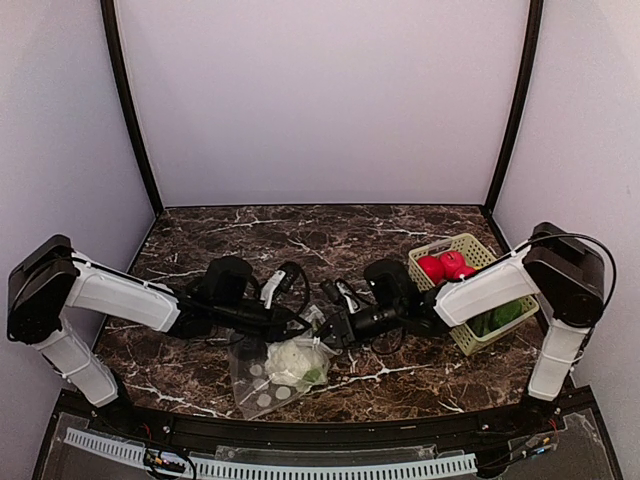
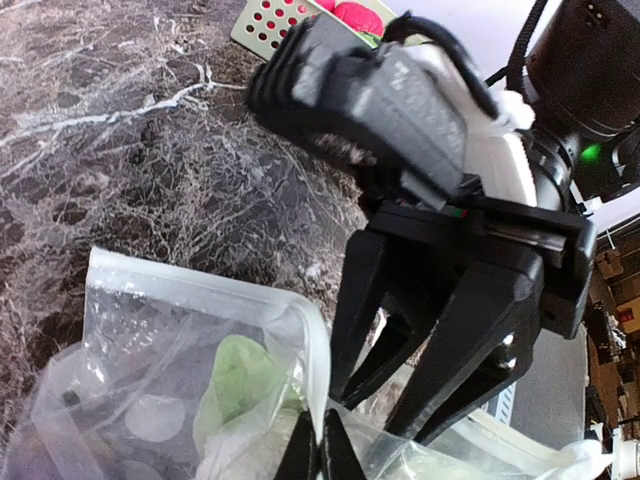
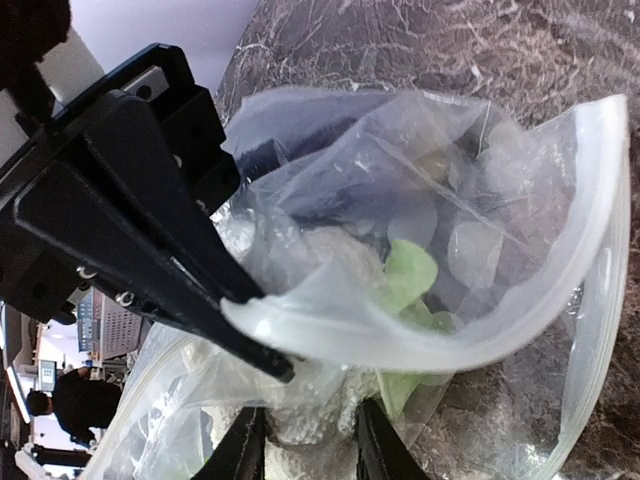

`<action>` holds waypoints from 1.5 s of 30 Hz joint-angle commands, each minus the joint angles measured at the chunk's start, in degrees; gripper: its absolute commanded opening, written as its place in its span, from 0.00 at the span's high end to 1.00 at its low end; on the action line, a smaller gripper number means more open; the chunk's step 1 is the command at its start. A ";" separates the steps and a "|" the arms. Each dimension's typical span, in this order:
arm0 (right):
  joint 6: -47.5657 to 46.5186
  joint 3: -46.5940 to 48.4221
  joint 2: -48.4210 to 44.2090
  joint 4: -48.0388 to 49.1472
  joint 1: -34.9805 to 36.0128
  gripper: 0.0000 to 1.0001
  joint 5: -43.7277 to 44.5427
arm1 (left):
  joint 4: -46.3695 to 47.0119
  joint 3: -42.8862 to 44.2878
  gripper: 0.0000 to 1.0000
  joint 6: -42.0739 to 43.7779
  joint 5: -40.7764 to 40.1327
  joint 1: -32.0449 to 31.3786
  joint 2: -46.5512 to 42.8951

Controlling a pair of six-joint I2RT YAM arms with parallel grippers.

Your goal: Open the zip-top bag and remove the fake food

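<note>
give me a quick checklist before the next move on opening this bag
1. Left end effector clamped on the bag at its rim: ok, shut on it.
2. Right end effector gripping the other side: not ok, its fingers stand apart with plastic between them.
3. Bag mouth parted: ok, seen in the right wrist view.
4. Cauliflower inside the bag: ok, not yet removed.
5. Other food in the bag: cannot tell, the plastic is too crumpled.
</note>
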 commanded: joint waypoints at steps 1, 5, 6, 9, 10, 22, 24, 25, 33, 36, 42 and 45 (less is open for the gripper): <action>-6.00 0.07 -7.48 -5.49 0.44 0.84 4.61 | -10.68 1.75 0.99 4.62 -3.73 -0.27 -2.49; -8.82 -0.13 -8.79 -9.90 -0.02 0.86 6.68 | -13.61 3.63 0.99 7.02 -5.16 -0.95 -3.15; -9.22 -0.34 -8.84 -10.28 -0.25 0.86 6.81 | -14.46 4.36 0.99 7.35 -5.43 -1.06 -3.40; -8.98 -1.29 -8.62 -9.40 -1.01 0.81 5.24 | -15.60 5.58 0.99 8.62 -6.55 -1.87 -3.79; -9.01 -1.10 -8.36 -9.19 -1.06 0.77 4.19 | -15.57 5.72 0.99 8.67 -6.60 -1.91 -3.85; -3.55 -1.38 -1.08 0.83 -0.13 0.69 -3.11 | -7.44 1.30 0.99 3.86 -3.14 -1.98 -6.82; -3.06 -1.23 -0.13 1.22 -0.05 0.64 -3.61 | -6.68 0.40 0.99 3.13 -1.83 -2.01 -9.24; -3.04 -1.29 -0.07 1.25 -0.01 0.62 -3.56 | -7.48 0.17 0.99 2.91 -1.56 -2.03 -10.71; -3.13 -1.01 0.25 0.77 -0.05 0.51 -3.36 | -9.15 -6.70 0.99 -0.80 -4.01 -2.05 -13.92; -2.93 -0.90 0.75 1.14 -0.01 0.51 -3.61 | -4.94 -11.35 0.99 -3.83 -5.92 -2.05 -12.61; -2.21 -0.49 1.33 1.38 0.63 0.45 -4.30 | 4.07 -16.46 0.99 -7.86 -8.31 -2.05 -8.54; -0.66 -0.24 2.25 2.70 1.31 0.38 -5.26 | 6.84 -17.08 0.99 -8.14 -7.98 -2.05 -6.39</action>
